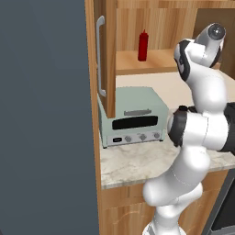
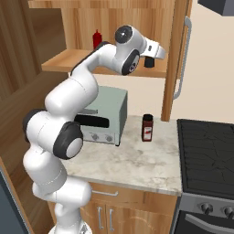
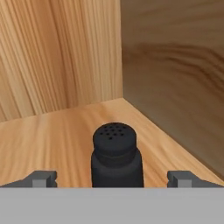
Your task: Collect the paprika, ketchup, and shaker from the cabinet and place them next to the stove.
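On the cabinet point(image 2: 176, 55) shelf: gripper point(image 3: 112, 178) jaws wide open, straddling the shaker point(image 3: 116, 155), gripping nothing. Ketchup point(image 1: 143, 46) upright further along that shelf. Paprika point(image 2: 147, 128) below the cabinet, beside the stove point(image 2: 208, 157).

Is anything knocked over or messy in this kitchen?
Nothing stands out. The ketchup stands upright on the cabinet shelf, the shaker stands upright in its corner between the open end effector tips, and the paprika stands upright on the counter beside the stove. No spills show.
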